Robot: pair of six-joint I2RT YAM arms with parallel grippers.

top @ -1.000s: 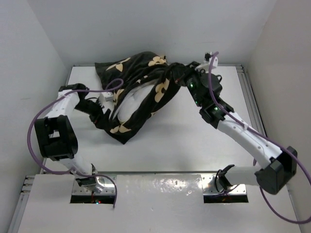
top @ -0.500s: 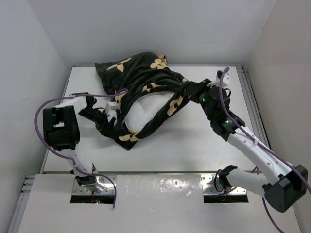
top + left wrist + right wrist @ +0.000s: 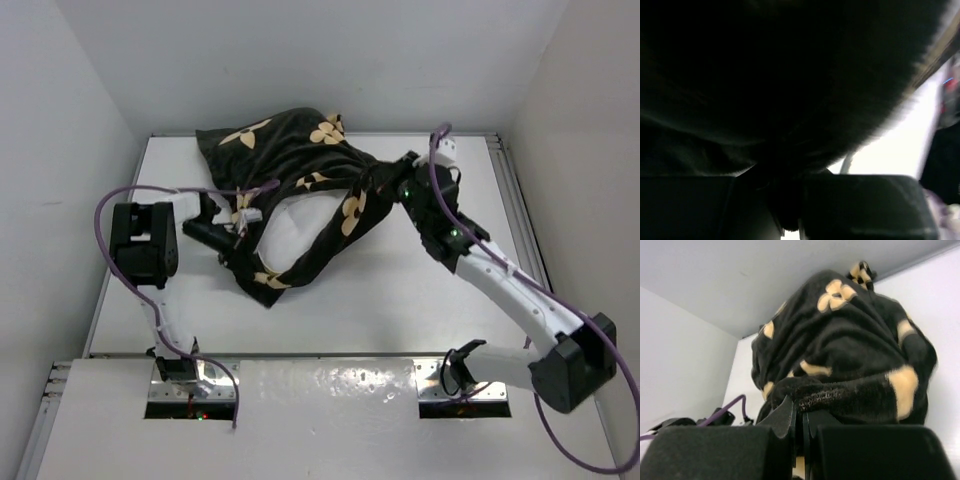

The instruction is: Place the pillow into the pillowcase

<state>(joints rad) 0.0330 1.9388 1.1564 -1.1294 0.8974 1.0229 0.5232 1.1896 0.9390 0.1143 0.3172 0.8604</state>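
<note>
Judging by the white pillow showing through the mouth of the pillowcase, the job is sitting partway. The pillow's far end is lying inside the black fabric, its middle is showing bare, and the rest is waiting to be covered. The bundle is lying far and central on the tabletop, its long axis apparently running near left to far right. The left fingers are clamping the mouth's near-left edge. The right fingers are pinching its right edge.

One pillowcase, one pillow and one table are in view, with two purple cables and two pincers: the left gripper and the right gripper.
</note>
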